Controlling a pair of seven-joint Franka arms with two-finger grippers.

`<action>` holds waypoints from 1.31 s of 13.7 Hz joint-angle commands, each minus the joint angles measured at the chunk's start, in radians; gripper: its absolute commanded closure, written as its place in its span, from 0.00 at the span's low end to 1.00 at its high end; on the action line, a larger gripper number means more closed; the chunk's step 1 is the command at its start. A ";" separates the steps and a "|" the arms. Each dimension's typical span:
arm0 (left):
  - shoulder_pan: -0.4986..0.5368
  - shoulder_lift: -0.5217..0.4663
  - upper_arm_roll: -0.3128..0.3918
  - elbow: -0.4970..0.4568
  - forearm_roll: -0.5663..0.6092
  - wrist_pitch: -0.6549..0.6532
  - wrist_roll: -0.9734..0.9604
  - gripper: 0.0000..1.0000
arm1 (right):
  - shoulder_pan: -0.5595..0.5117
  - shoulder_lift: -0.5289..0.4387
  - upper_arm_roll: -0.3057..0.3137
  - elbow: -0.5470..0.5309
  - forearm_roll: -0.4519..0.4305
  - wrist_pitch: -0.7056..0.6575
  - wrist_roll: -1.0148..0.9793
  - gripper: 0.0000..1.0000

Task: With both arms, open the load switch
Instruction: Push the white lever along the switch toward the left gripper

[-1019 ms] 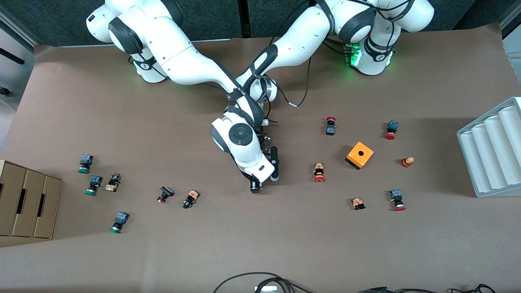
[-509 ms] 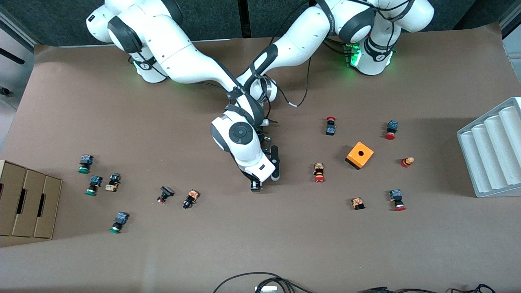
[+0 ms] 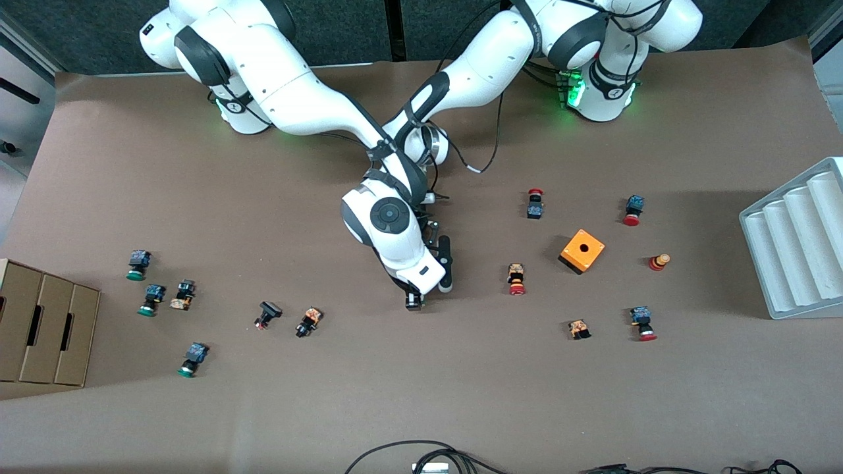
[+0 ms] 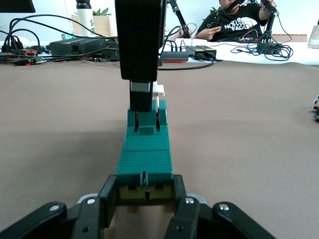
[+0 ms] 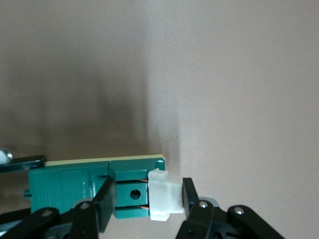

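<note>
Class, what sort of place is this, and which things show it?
Likely a robotics lab: two arms at a table, cables and electronics on a bench, a seated person.

You are looking at a wide table covered in matte brown paper (image 3: 197, 408), evenly lit, with soft shadows lying across its middle. A dark grey panelled wall (image 3: 395, 29) is running along the table edge where the bases stand. At the right arm's end a tan cardboard box with three slotted compartments (image 3: 43, 329) is sitting on the surface; at the left arm's end a pale grey ribbed plastic tray (image 3: 797, 243) is resting. Black cables (image 3: 408, 454) are curling over the edge nearest the front camera. In the left wrist view, a cluttered white bench (image 4: 234, 50) is showing, with a seated person in a black T-shirt (image 4: 239, 25) working there.
</note>
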 commanded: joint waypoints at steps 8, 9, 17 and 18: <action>0.006 0.005 0.012 0.025 0.005 0.002 -0.013 0.62 | 0.010 -0.003 -0.009 0.001 0.022 -0.040 0.002 0.52; 0.006 0.005 0.012 0.025 0.005 0.003 -0.012 0.62 | 0.010 -0.003 -0.009 0.001 0.022 -0.040 0.002 0.52; 0.006 0.007 0.012 0.025 0.007 0.003 -0.013 0.62 | 0.006 -0.015 -0.008 -0.012 0.021 -0.041 0.002 0.59; 0.006 0.007 0.012 0.025 0.007 0.003 -0.012 0.62 | 0.007 -0.015 -0.008 -0.012 0.021 -0.041 0.002 0.59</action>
